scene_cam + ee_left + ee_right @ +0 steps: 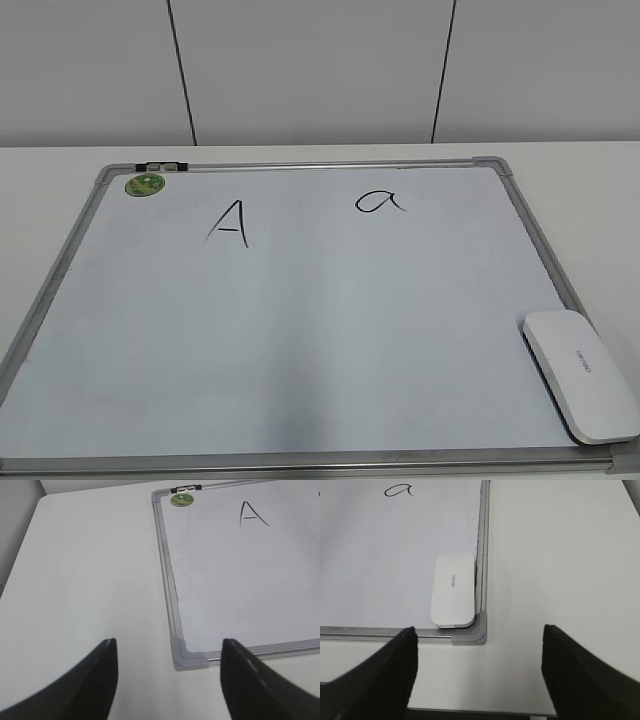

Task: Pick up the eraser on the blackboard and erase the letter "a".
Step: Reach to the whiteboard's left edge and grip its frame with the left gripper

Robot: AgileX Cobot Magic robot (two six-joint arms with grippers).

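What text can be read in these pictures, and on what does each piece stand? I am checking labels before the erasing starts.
"A": tall angular capital in black marker on the large white dry-erase board with a silver metal frame.
"a": small rounded lowercase letter in black marker, same board.
Grey print on the white flat plastic eraser: too small to read surely.
Round green sticker: design blurred, unreadable.

The white flat eraser (580,374) lies print-side up in the near right corner of the silver-framed white blackboard (300,340), against its right frame, well apart from the intact handwritten black letter "a" (381,202) near the far edge.
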